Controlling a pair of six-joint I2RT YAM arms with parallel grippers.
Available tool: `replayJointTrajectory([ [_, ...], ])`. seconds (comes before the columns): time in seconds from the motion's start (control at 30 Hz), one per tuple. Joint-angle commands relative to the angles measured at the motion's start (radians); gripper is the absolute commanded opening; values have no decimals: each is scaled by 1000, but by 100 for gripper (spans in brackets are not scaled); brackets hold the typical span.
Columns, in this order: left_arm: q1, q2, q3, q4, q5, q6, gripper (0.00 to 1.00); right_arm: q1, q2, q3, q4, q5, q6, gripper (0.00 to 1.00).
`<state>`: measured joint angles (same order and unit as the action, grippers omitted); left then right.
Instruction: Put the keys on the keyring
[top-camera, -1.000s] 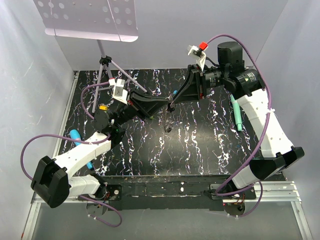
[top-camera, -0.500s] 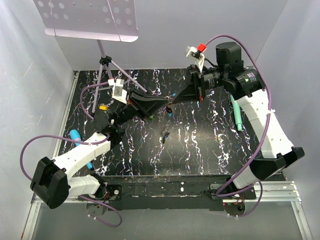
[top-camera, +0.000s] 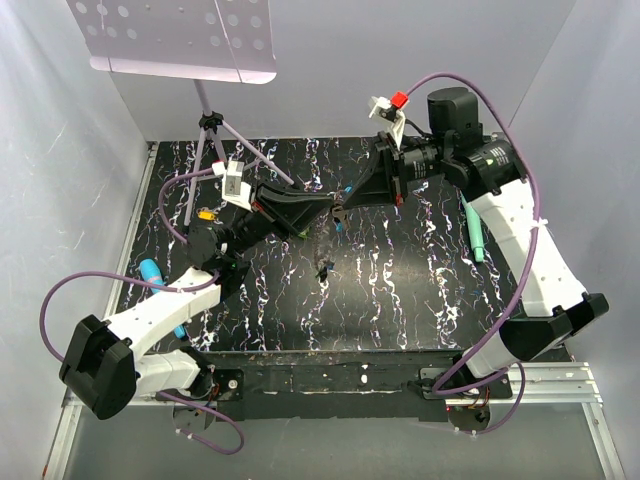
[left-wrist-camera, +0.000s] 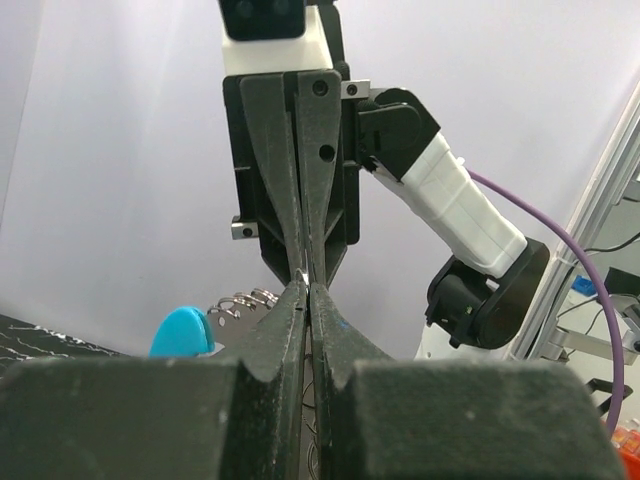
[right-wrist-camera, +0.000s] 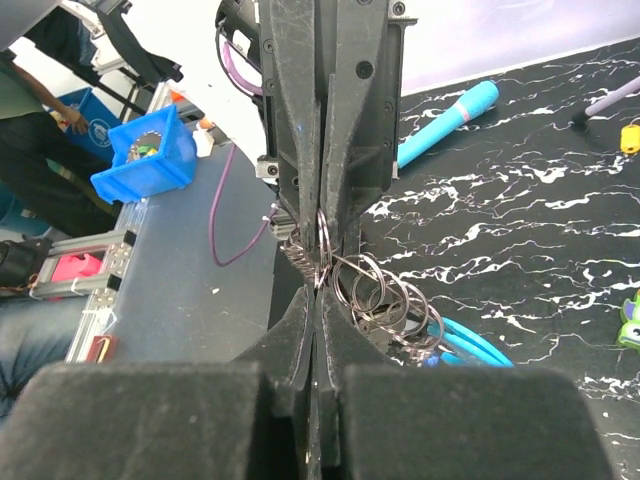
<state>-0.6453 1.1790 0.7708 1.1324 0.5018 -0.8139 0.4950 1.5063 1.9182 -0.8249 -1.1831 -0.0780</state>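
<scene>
The left fingers (left-wrist-camera: 306, 292) and right fingers (right-wrist-camera: 318, 300) are meeting tip to tip above the table (top-camera: 400, 290), both pinching shut on the keyring (right-wrist-camera: 385, 290). Its loops are dangling beside the tips, a blue key (left-wrist-camera: 182, 332) hanging alongside.

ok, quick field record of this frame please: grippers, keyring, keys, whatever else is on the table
left gripper: shut on the keyring, tips meeting the right's
right gripper: shut at the same spot; what it pinches is hidden
keyring: metal loops held up above the table, blue clip on it
key: one blue head beside the loops; threaded or not, cannot tell
table: black marbled; teal marker on the right, light blue marker on the left
</scene>
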Motion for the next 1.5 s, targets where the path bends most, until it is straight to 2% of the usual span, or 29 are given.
replayJointTrajectory([
  [0.0,-4,-33,-8,128,-69,-22,0,10,-15,-71,73,-41,70,1],
  [0.2,-2,-30,-13,155,-71,-31,0,11,-21,-131,168,-73,170,1],
  [0.33,-2,-30,-25,185,-60,-28,0,10,-31,-195,295,-105,308,1],
  [0.53,-2,-41,-38,213,-42,-5,0,1,-50,-349,599,-168,619,1],
  [0.67,-4,-35,-48,242,-34,-1,0,-12,-46,-442,901,-204,872,1],
  [0.77,-4,-35,-51,239,-55,7,0,-12,-46,-418,793,-190,780,3],
  [0.9,-4,-36,-62,216,-108,15,0,-6,-43,-262,382,-115,399,30],
  [0.97,-4,-42,-65,182,-118,25,0,-3,-46,-213,279,-95,286,35],
  [1.1,-4,-67,-76,132,-135,44,0,19,-49,-111,37,23,-21,41],
  [1.23,-2,-84,-79,107,-114,44,0,19,-52,-55,-66,68,-138,46],
  [1.3,-4,-84,-76,101,-95,41,0,19,-54,-32,-82,73,-169,49],
  [1.47,-2,-82,-76,112,-82,27,0,22,-41,30,-101,80,-241,52],
])
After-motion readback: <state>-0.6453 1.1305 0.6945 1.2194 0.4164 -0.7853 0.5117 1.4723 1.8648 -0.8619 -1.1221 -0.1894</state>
